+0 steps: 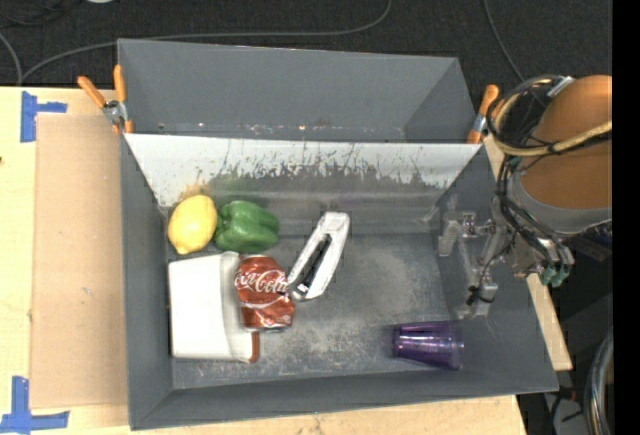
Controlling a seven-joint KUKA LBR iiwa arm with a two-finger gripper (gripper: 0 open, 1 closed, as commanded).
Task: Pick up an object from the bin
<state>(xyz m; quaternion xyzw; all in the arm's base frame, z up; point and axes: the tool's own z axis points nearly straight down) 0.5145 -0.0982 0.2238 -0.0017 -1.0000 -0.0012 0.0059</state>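
Camera view: the tool (pixel 470 268) stands at the right side of the grey bin (pixel 300 113). I cannot tell how far open it is, nor whether it has hold of anything. The nearest thing is a purple cup (pixel 428 345), lying on its side on the bin floor near the front wall. Well apart, at the left, is a cluster of things: a lemon (pixel 192 223), a green pepper (pixel 245 225), a red cola can (pixel 263 291) and a white box (pixel 203 308).

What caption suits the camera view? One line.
Gripper near a purple cup at the bin's right; lemon, pepper, can at left.
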